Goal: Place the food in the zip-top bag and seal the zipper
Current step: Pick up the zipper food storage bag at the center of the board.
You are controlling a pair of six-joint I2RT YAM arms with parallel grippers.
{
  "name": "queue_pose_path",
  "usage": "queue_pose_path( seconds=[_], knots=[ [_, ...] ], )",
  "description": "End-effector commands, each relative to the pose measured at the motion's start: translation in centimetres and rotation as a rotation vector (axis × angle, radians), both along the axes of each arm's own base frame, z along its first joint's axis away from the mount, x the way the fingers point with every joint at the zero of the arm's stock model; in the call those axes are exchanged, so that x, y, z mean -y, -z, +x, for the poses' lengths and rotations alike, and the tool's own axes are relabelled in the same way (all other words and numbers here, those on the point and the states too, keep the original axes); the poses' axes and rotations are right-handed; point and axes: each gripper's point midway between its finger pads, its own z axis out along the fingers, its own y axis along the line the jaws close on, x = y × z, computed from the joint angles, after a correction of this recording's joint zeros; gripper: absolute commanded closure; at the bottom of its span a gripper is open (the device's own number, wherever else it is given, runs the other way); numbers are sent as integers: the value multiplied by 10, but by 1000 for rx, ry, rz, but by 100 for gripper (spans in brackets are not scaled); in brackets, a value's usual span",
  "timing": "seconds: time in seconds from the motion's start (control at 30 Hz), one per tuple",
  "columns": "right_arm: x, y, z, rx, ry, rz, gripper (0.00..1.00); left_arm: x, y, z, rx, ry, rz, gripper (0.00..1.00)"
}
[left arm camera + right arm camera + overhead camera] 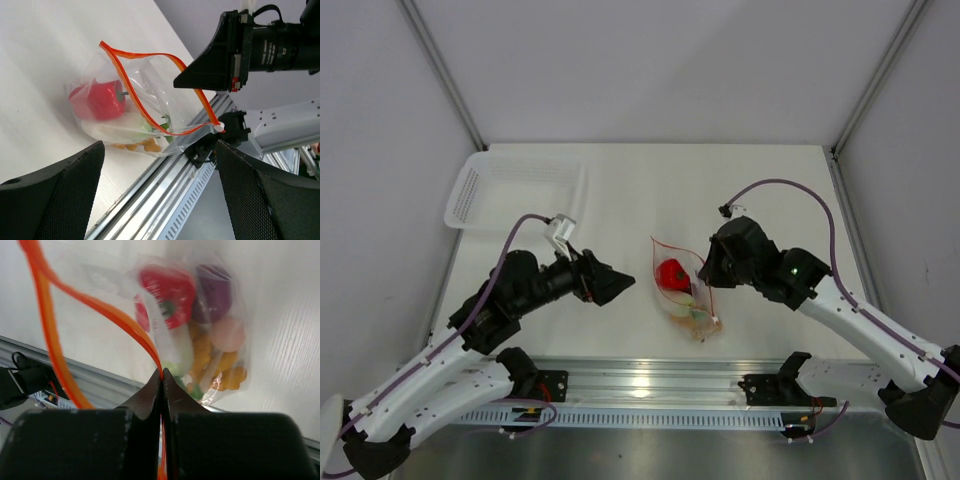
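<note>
The food (107, 102) was already inside the bag (685, 290), which lay on the table (620, 200) between the arms. The zipper (165, 90) gaped open, so sealing was left. The right gripper (161, 382) pinched the zipper edge shut-tight; the left gripper (160, 165) stood wide, holding nothing. A white basket (515, 190) sat far left, nothing blocked the way.
</note>
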Motion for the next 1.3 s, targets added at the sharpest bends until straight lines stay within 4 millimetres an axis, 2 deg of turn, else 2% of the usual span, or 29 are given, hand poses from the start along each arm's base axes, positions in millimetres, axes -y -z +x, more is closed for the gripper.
queue_pose_path(
  seconds=[0.0, 0.07, 0.2, 0.33, 0.5, 0.53, 0.57, 0.6, 0.63, 0.7, 0.8, 0.93, 1.13, 1.27],
  knots=[
    [-4, -4, -3, 1, 10, 76, 100, 5, -5, -13, 79, 91, -20, 8],
    [-4, -7, -5, 7, 2, 86, 100, 4, -4, -13, 77, 90, -4, 8],
    [-3, -14, -8, 23, -27, 83, 100, 10, -17, -12, 137, 137, 22, 9],
    [4, -18, -12, 30, -40, 60, 100, 7, -12, 8, 71, 57, 101, 9],
    [-7, -24, -21, 52, -158, 88, 100, 13, -12, 32, -70, -17, 91, 14],
    [-9, -24, -23, 46, -179, 94, 100, 13, -17, 37, -93, -33, 83, 15],
    [-10, -24, -25, 48, -195, 92, 100, 14, -12, 41, -133, -46, 94, 15],
    [-11, -25, -25, 52, -203, 94, 100, 20, -16, 48, -190, -56, 87, 15],
    [-13, -28, -25, 60, -215, 104, 100, 18, -4, 50, -258, -70, 114, 15],
    [-14, -28, -25, 72, -227, 100, 100, 28, 8, 55, -370, -66, 124, 14],
    [-14, -29, -23, 85, -238, 92, 100, 41, 18, 56, -485, -42, 120, 13],
    [-15, -23, -20, 83, -244, 65, 100, 59, 20, 58, -566, 0, 72, 12],
    [-18, -27, -22, 99, -255, 79, 100, 65, 33, 71, -610, -37, 90, 11],
    [-18, -23, -23, 99, -261, 59, 100, 76, 38, 77, -660, -24, 67, 14]
  ],
)
